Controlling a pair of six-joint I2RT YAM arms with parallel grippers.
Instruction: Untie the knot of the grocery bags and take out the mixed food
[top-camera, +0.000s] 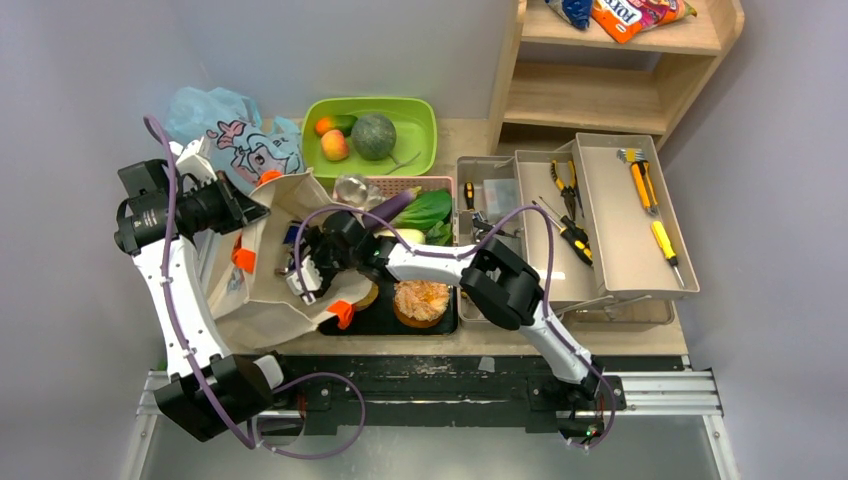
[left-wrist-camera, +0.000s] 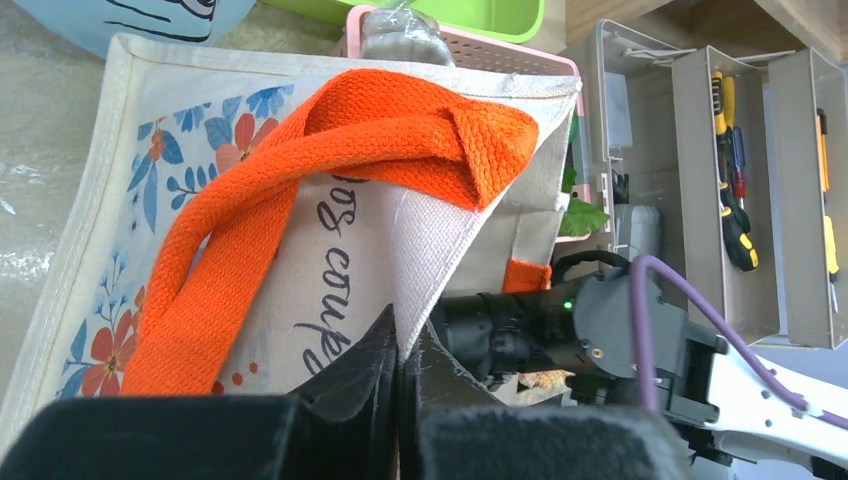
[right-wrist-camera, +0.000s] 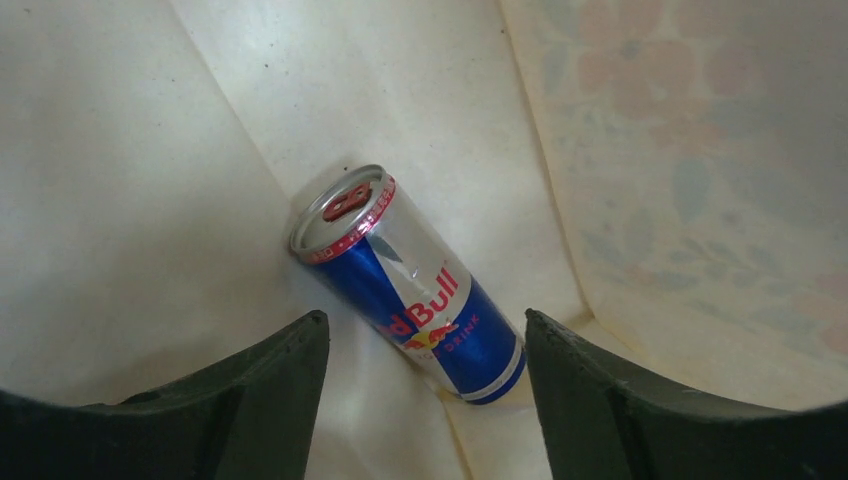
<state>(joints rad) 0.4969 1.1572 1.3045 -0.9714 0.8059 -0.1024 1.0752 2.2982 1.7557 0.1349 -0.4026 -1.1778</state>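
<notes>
Inside the beige canvas tote (right-wrist-camera: 150, 200), on its pale floor, a blue-and-silver drink can (right-wrist-camera: 410, 285) lies on its side. Its long axis runs diagonally in the right wrist cam, w/ the red-ringed tab end pointing up-left and the base down-right, near a fold in the lining. The right end effector (right-wrist-camera: 422, 330) hovers over it w/ fingers spread wide, one on each side of the can's lower half, not touching it. In the top cam the right arm reaches into the tote's mouth (top-camera: 305, 280) and part of the can shows beside its fingers. The left end effector (left-wrist-camera: 400, 350) is pinched tight on the tote's cloth rim, just below the orange woven handle (left-wrist-camera: 380, 140), holding the mouth up; the top cam shows it at the tote's left side (top-camera: 240, 210). Top cam also shows, behind the tote, the light-blue plastic bag (top-camera: 235, 135) w/ cartoon print, whose knot can't be made out, and a green plastic tray (top-camera: 420, 110) w/ a peach (top-camera: 335, 146) and a round green melon (top-camera: 373, 136). An orange-topped pastry (top-camera: 421, 300) sits right of the tote.
</notes>
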